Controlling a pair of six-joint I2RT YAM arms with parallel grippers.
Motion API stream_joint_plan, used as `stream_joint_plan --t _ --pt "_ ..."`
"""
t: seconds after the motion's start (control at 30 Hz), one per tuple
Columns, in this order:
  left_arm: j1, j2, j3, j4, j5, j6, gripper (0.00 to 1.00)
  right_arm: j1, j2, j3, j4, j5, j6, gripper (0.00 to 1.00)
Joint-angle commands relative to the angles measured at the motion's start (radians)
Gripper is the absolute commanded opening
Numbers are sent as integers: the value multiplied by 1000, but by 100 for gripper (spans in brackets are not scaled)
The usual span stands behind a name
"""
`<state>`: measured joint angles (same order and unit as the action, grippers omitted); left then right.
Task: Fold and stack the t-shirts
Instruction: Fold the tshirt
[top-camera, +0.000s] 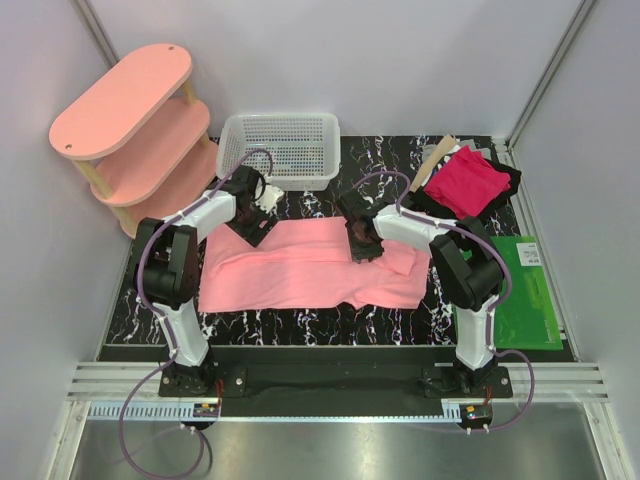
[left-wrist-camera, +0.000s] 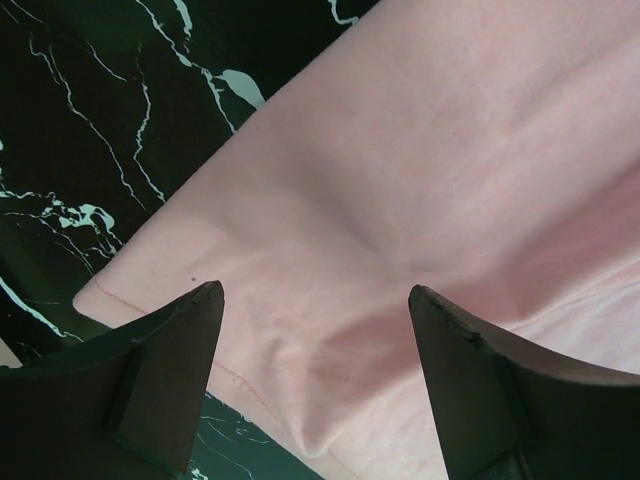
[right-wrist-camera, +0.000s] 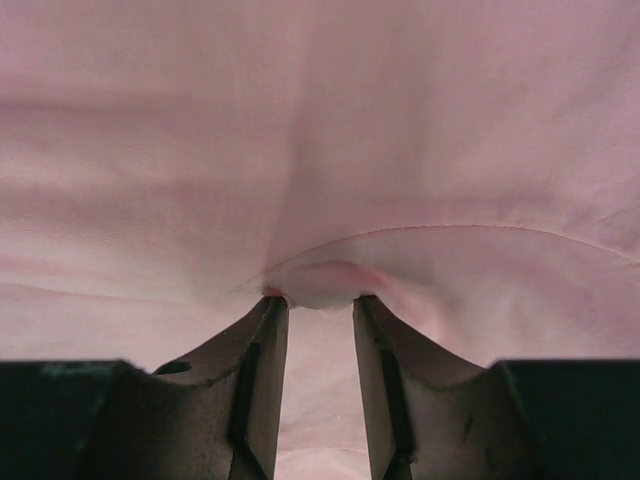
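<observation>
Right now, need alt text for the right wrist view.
The right gripper is part open, with a small puckered fold of the pink shirt between its two dark fingers, which rise from the bottom edge. Pink cloth fills the rest of the frame, creases running out from the fold.

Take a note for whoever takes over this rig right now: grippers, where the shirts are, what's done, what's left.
Left gripper: open, jaws straddling the far-left corner of the salmon-pink t-shirt, not closed on it.
Right gripper: part open around a ridge of the same shirt somewhat right of its centre.
Salmon-pink t-shirt: spread mostly flat across the middle of the table.
Magenta t-shirt: crumpled at the far right on something dark, untouched.
Done: pink shirt laid out; no finished fold shows.
Left: fold the pink shirt, fold the magenta one, stack them.
</observation>
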<state>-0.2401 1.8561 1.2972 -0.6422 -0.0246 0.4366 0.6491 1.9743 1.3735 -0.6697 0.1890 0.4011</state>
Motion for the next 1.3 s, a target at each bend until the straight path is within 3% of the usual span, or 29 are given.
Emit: stream_joint_plan --t 0.0,0.27,0.6,1.27 --pt "7 -35 -13 18 15 1 80 -16 -29 -10 27 -10 5 39" --pt "7 -43 -32 21 18 -1 79 -17 -20 -14 38 -25 8 36" --pt "10 -64 -78 45 18 -4 79 -23 -35 -11 33 -33 15 14" --pt "54 -121 -207 119 49 25 79 -25 -71 21 -62 -29 -19 18"
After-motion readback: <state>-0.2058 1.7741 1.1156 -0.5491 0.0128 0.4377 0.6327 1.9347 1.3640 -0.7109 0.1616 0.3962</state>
